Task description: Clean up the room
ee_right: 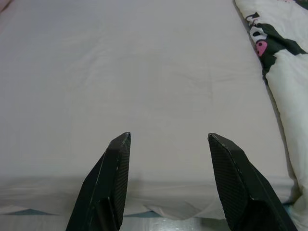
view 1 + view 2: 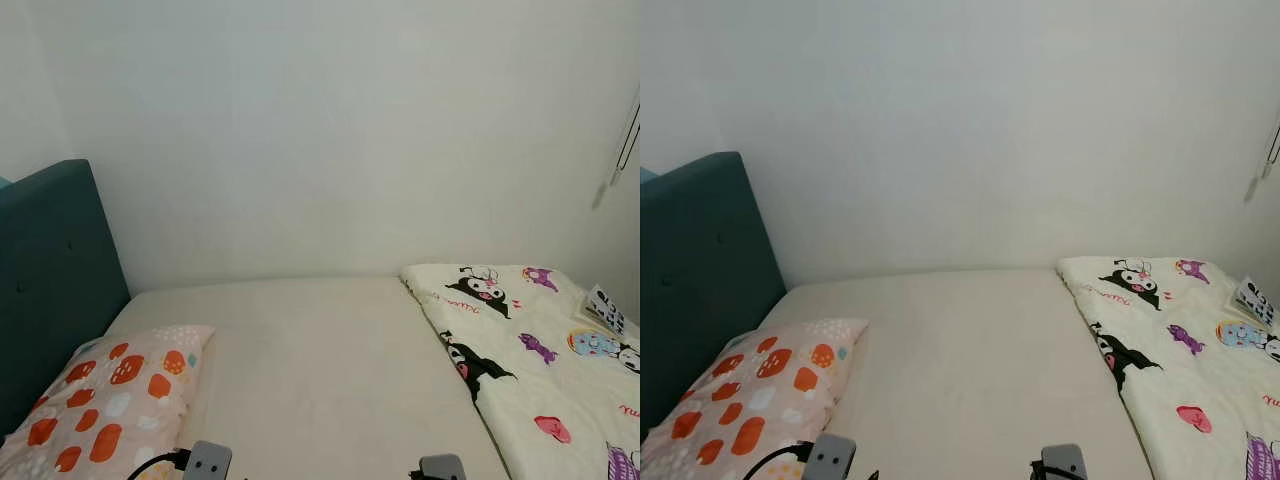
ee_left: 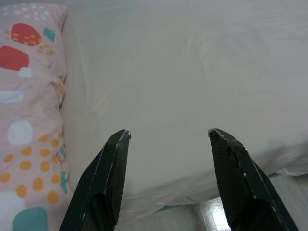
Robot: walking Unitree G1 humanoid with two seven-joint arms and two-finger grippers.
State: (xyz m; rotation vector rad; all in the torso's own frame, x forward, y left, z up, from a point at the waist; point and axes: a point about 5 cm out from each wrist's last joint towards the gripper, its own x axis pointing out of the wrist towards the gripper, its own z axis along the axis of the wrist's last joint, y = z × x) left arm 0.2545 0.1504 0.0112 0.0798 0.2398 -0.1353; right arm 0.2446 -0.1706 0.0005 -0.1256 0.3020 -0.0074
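Note:
A bed with a bare cream sheet fills the space before me. A pink pillow with orange and red spots lies at its left end, against the teal headboard. A white cartoon-print blanket is bunched over the right end. My left gripper hovers open over the sheet's near edge, next to the pillow. My right gripper is open too, above the near edge, with the blanket off to one side. Both hold nothing.
A plain white wall runs behind the bed. A small black-and-white printed item lies on the blanket near the far right. A cord hangs on the wall at the right. Pale floor shows below the mattress edge.

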